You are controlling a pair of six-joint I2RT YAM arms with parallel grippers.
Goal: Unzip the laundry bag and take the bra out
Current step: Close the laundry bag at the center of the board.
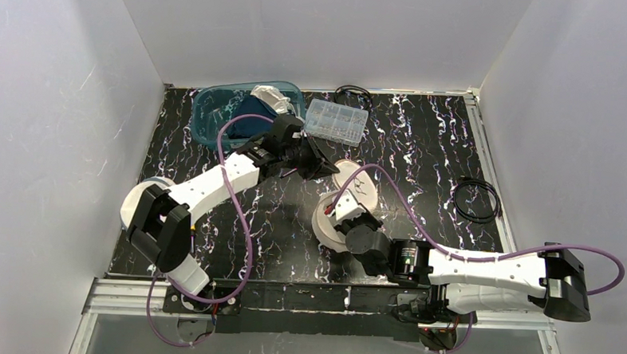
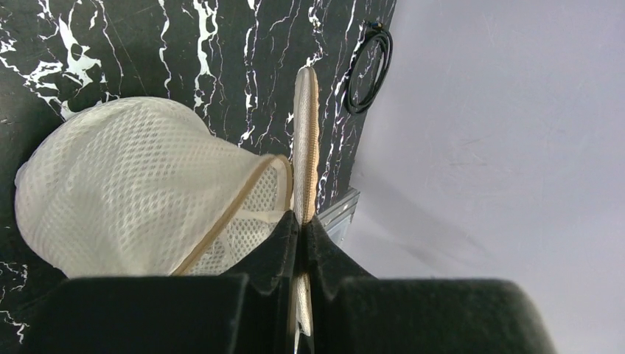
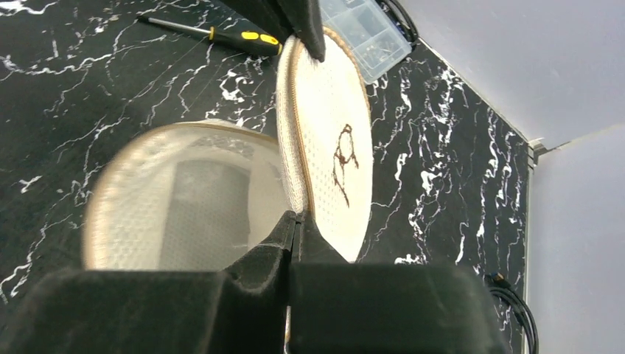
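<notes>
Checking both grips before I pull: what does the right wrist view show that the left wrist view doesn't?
Only right wrist: the flat face of the lid with a brown emblem, a screwdriver, a clear parts box. Only left wrist: the domed mesh outside of the laundry bag. Both: the lid's rim, pinched by left claw and right claw, each shut.
</notes>
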